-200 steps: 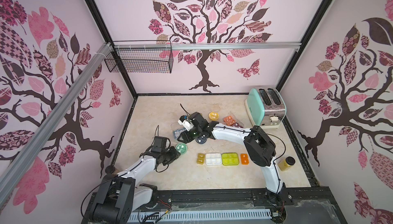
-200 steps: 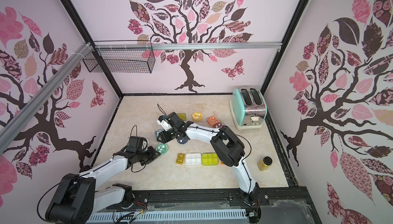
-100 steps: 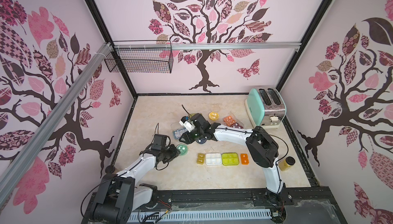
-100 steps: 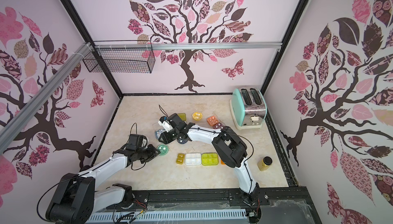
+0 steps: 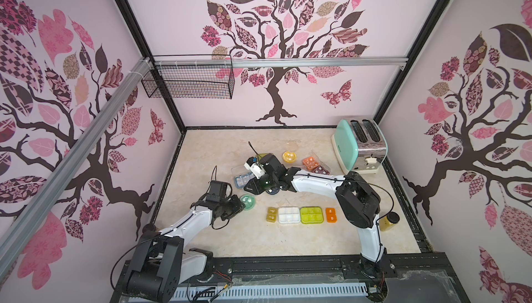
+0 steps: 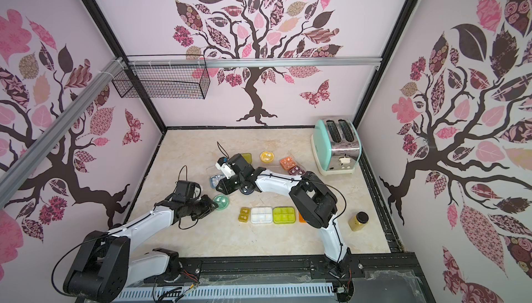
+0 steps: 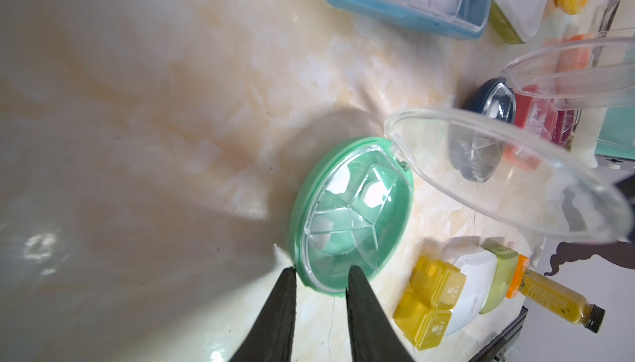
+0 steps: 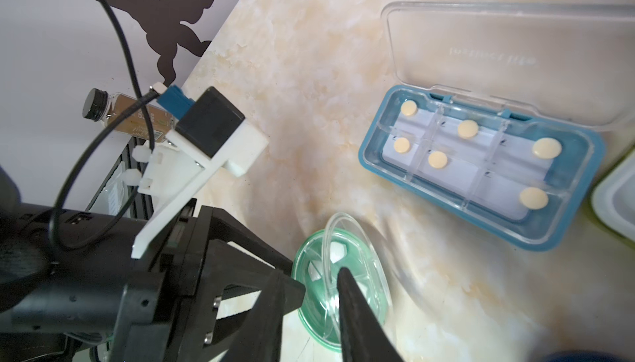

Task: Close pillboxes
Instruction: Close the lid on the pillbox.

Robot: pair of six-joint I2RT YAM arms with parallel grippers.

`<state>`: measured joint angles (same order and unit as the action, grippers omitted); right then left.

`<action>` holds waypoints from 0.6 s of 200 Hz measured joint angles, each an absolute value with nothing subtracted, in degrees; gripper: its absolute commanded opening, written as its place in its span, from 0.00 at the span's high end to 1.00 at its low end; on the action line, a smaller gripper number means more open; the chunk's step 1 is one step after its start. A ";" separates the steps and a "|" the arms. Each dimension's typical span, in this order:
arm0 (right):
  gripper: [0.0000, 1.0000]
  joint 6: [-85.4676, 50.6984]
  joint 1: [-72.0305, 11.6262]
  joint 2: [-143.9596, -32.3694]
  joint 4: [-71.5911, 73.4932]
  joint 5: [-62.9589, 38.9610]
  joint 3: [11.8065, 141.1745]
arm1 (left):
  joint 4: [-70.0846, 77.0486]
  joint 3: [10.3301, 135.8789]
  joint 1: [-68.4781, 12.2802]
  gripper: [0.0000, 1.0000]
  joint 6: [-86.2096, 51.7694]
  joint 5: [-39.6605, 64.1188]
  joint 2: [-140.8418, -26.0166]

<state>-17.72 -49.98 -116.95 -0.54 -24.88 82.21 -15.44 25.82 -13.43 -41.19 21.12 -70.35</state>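
Note:
A round green pillbox (image 5: 247, 202) (image 7: 350, 212) lies on the table with its clear lid (image 7: 498, 174) raised at a slant. My left gripper (image 7: 321, 271) (image 5: 240, 205) is shut on the near rim of its base. My right gripper (image 8: 314, 277) (image 5: 253, 189) reaches in from the far side. Its fingers stand either side of the lid's rim (image 8: 330, 260) with a narrow gap showing. An open blue rectangular pillbox (image 8: 477, 167) (image 5: 243, 178) with pills lies just behind. Shut amber (image 5: 271, 214), white (image 5: 288, 214), lime (image 5: 311, 214) and orange (image 5: 331, 214) pillboxes form a row in front.
A navy round box (image 5: 272, 191) sits under the right arm. Yellow round (image 5: 289, 156), orange (image 5: 311, 161) and maroon (image 5: 321, 169) boxes lie further back. The mint toaster (image 5: 358, 147) stands at the back right, a dark-lidded jar (image 5: 388, 221) at the front right, a wire basket (image 5: 190, 81) on the wall.
Both arms have shifted only slightly around the green pillbox, the right gripper partly closing its fingers. The box itself has shifted slightly to the right.

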 measured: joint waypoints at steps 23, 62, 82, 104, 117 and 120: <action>0.71 -19.31 -49.98 -116.71 0.71 -25.74 80.20 | -15.35 25.82 -14.15 0.72 -41.41 21.08 -70.39; 0.73 -21.26 -50.15 -116.73 1.96 -26.85 78.52 | -15.27 26.37 -15.44 0.73 -41.85 20.86 -70.39; 0.73 -22.11 -50.35 -116.71 3.03 -26.87 77.80 | -15.09 26.74 -15.97 0.73 -42.06 20.64 -70.39; 0.73 -23.00 -50.46 -116.64 4.16 -26.92 76.20 | -15.03 26.89 -16.88 0.73 -42.28 20.62 -70.32; 0.73 -23.73 -50.50 -116.64 4.71 -26.94 75.13 | -15.16 26.89 -17.45 0.73 -42.50 20.62 -70.02; 0.73 -23.90 -50.50 -116.64 4.80 -26.96 74.96 | -15.25 26.89 -17.56 0.73 -42.54 20.64 -69.89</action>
